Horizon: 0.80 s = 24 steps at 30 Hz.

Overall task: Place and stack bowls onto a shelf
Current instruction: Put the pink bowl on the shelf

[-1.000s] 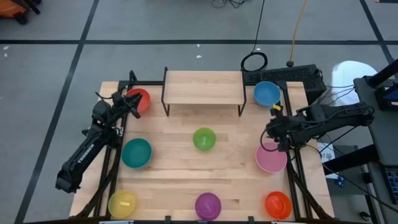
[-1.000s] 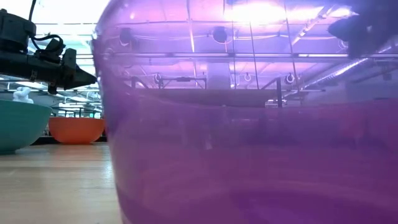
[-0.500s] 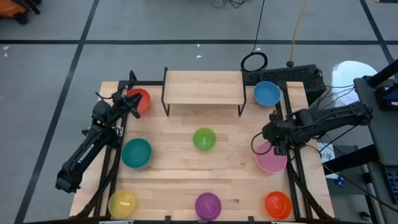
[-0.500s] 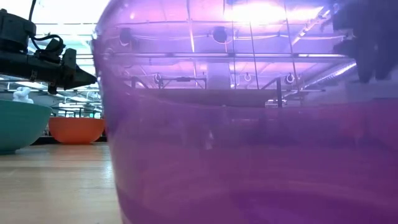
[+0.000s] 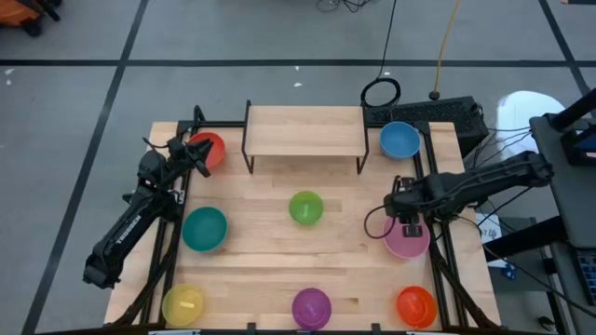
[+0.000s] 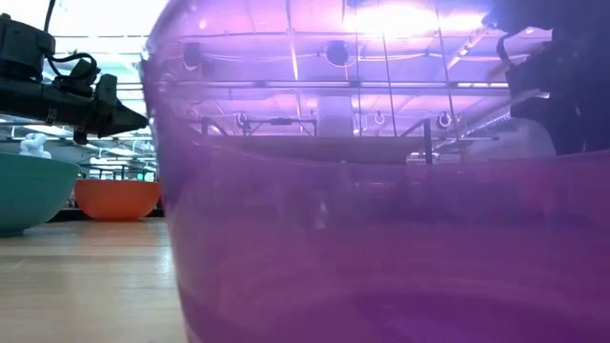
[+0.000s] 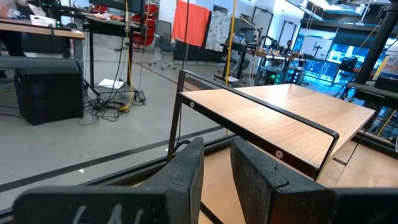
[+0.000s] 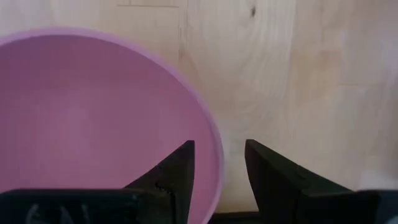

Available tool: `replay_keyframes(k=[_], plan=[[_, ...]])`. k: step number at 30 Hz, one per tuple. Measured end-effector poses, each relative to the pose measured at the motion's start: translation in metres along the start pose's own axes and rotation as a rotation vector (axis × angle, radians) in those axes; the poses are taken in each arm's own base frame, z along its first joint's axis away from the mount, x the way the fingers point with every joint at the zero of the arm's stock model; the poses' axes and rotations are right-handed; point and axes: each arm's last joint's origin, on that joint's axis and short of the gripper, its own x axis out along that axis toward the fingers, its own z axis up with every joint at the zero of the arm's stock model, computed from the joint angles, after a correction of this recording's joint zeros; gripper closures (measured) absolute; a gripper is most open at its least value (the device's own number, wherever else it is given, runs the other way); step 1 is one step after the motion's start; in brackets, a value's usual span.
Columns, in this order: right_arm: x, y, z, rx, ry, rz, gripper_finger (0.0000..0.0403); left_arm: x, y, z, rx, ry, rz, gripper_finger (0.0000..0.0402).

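Observation:
The pink bowl (image 5: 408,239) rests on its base at the table's right. My right gripper (image 8: 217,168) points down over the bowl's far rim (image 8: 213,140), open, one finger above the inside and one above the outside, touching nothing. The shelf (image 5: 304,130) stands at the far middle with its board bare. My left gripper (image 5: 199,164) waits open beside the red bowl (image 5: 208,149), pointing level toward the shelf (image 7: 292,118). Blue (image 5: 399,140), green (image 5: 305,207), teal (image 5: 204,229), yellow (image 5: 182,305), purple (image 5: 311,307) and orange (image 5: 416,306) bowls sit singly on the tabletop.
Black frame rails (image 5: 438,261) run along both sides of the table. A black box (image 5: 438,113) and a coiled cable (image 5: 380,91) lie beyond the far right corner. The purple bowl (image 6: 381,238) fills most of the low view.
My right gripper has come down toward the pink bowl, shifting a little toward the table's left and near edges, and has tipped to point straight down over the bowl's rim. Its fingers have stayed open. The bowls have not moved.

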Motion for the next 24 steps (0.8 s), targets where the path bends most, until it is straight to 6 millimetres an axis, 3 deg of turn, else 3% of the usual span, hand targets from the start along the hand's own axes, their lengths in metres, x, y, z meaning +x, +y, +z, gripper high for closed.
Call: replay_keyframes(k=[13,16,20,24], plan=[[0.028,0.004,0.003,0.081,0.065,0.041,0.0277,0.000,0.000,0.000,0.000,0.000,0.000,0.0316],[0.028,0.004,0.003,0.078,0.067,0.040,0.0312,0.000,0.000,0.000,0.000,0.000,0.000,0.0316],[0.028,0.005,0.006,0.108,0.040,0.037,0.0386,0.000,0.000,0.000,0.000,0.000,0.000,0.0316],[0.028,0.006,0.015,0.124,-0.055,0.045,0.0396,0.000,0.000,0.000,0.000,0.000,0.000,0.0316]])
